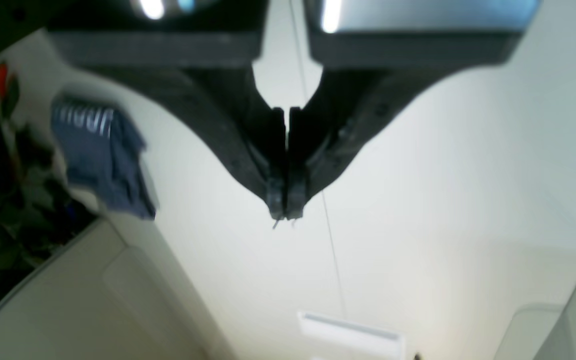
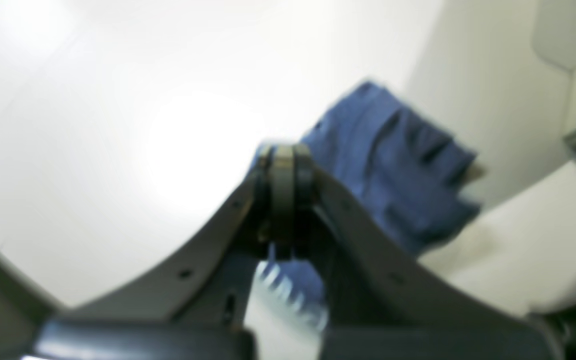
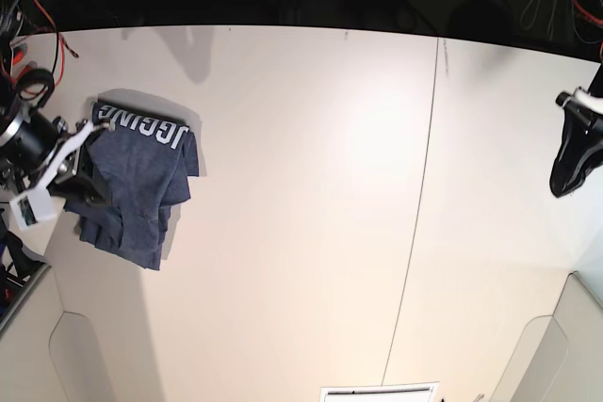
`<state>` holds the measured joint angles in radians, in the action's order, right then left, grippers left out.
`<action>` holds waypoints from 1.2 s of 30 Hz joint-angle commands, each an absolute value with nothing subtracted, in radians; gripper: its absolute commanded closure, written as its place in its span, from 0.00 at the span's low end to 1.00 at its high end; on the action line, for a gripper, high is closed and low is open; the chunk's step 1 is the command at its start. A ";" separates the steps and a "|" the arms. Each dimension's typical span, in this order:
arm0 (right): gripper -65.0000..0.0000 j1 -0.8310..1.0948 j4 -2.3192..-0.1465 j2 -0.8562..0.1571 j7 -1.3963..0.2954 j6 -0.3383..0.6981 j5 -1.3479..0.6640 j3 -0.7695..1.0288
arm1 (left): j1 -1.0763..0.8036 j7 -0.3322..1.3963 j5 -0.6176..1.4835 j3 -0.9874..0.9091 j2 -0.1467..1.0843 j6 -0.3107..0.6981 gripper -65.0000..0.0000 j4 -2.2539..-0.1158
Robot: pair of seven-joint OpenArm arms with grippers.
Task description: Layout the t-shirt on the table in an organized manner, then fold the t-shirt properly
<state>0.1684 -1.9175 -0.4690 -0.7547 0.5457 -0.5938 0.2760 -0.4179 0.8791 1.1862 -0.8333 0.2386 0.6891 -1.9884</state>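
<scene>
The t-shirt lies bunched, seemingly folded, near the table's left edge.

Red cables, white vent-like panel

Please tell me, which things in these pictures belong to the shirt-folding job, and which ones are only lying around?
Belongs to the job:
- t-shirt, bunched near the table's edge
- table
- right gripper, shut, above the shirt
- left gripper, shut, holding nothing

Only lying around:
- black cables behind the table
- white label at the near edge
</scene>
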 commanded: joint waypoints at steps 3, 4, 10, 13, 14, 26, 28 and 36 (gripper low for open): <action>1.00 0.307 -1.989 -0.484 -0.749 0.554 -0.620 0.340 | -0.550 0.896 1.232 -0.889 0.256 0.698 1.00 -2.017; 1.00 0.352 -1.996 -0.484 -0.751 0.554 -0.638 0.355 | -0.591 0.896 1.230 -0.896 0.258 0.698 1.00 -2.014; 1.00 0.618 -1.996 -0.485 -0.794 0.554 -0.720 0.352 | -0.817 0.895 1.309 -0.853 0.282 0.698 1.00 -1.932; 1.00 0.726 -1.980 -0.485 -0.793 0.554 -0.719 0.311 | -0.877 0.895 1.331 -0.770 0.338 0.698 1.00 -1.859; 1.00 0.748 -1.969 -0.485 -0.792 0.554 -0.719 0.292 | -0.883 0.894 1.328 -0.738 0.354 0.698 1.00 -1.833; 1.00 0.805 -1.613 -0.484 -0.648 0.554 -0.545 -0.018 | -0.859 0.581 1.034 -0.289 0.384 0.698 1.00 -1.548; 1.00 0.801 -1.543 -0.476 -0.576 0.552 -0.465 -0.066 | -0.833 0.484 0.933 -0.228 0.375 0.698 1.00 -1.505; 1.00 0.691 -1.221 -0.400 -0.466 0.489 -0.306 -0.139 | -0.722 0.444 0.659 -0.156 0.229 0.698 1.00 -1.370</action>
<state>0.6830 -1.2091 -0.3889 -0.4717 0.4858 -0.3016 -0.1421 -0.7086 0.4553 0.6453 -0.1513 0.2180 0.6849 -1.3613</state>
